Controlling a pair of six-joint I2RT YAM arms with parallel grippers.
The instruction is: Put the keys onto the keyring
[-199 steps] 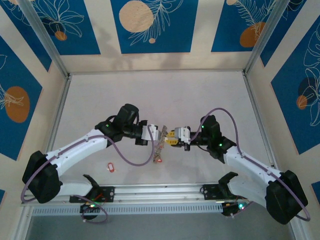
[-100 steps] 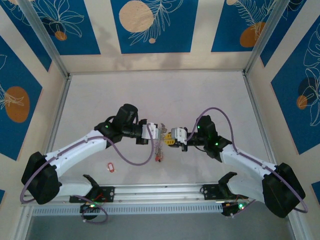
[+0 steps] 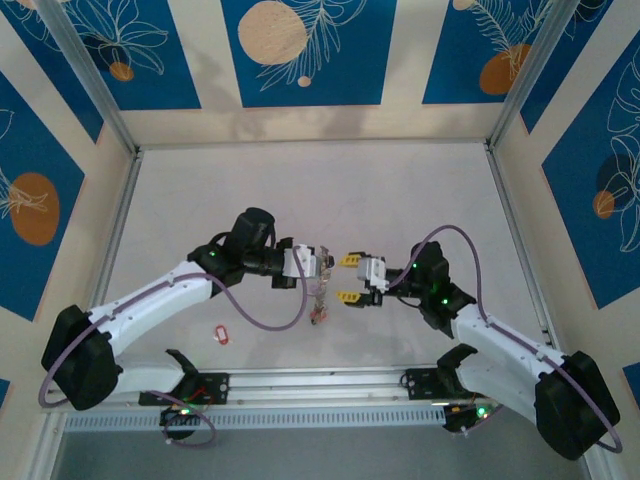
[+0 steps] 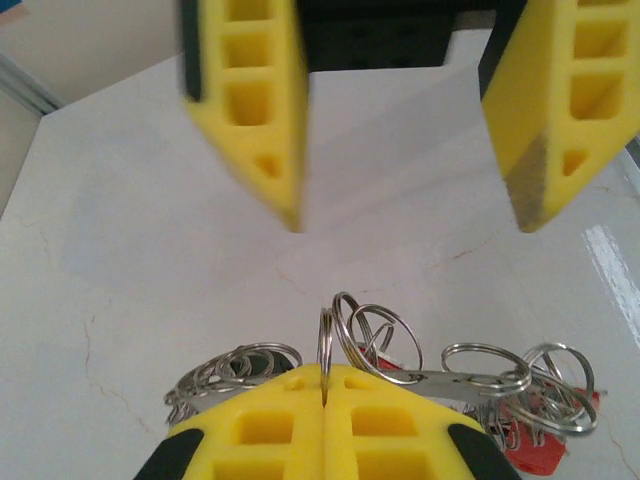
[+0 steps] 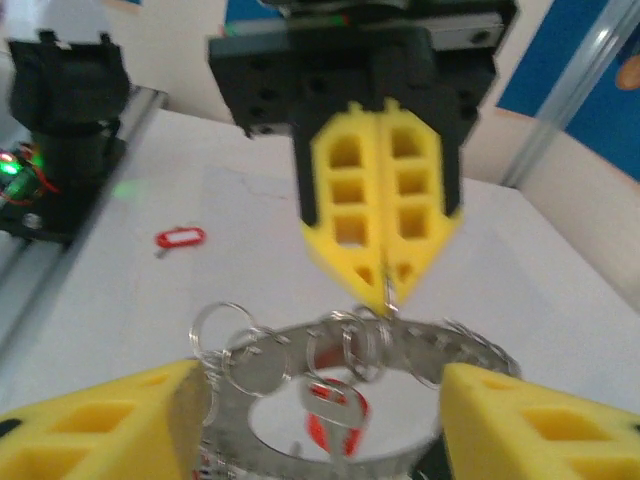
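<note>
The keyring [image 5: 440, 350] is a flat grey band fringed with small wire rings, and it hangs from my left gripper [image 3: 318, 268]. The left gripper [image 4: 326, 375] is shut on one small wire ring [image 4: 327, 340] at the keyring's [image 4: 470, 380] top edge. A key with a red tag [image 5: 335, 420] dangles inside the hoop. My right gripper [image 3: 349, 277] faces the left one from the right. It stands open, its fingers [image 4: 255, 110] spread just to the right of the keyring, touching nothing. A loose red-tagged key [image 3: 222, 334] lies on the table to the lower left.
The white table [image 3: 300, 190] is walled by blue-patterned panels and metal posts. A rail with the arm bases [image 3: 320, 385] runs along the near edge. The left arm's base [image 5: 65, 120] shows at the left of the right wrist view.
My right gripper has gone from nearly shut beside the keyring to open, and has drawn back a little to the right. The left gripper keeps its hold in place.
</note>
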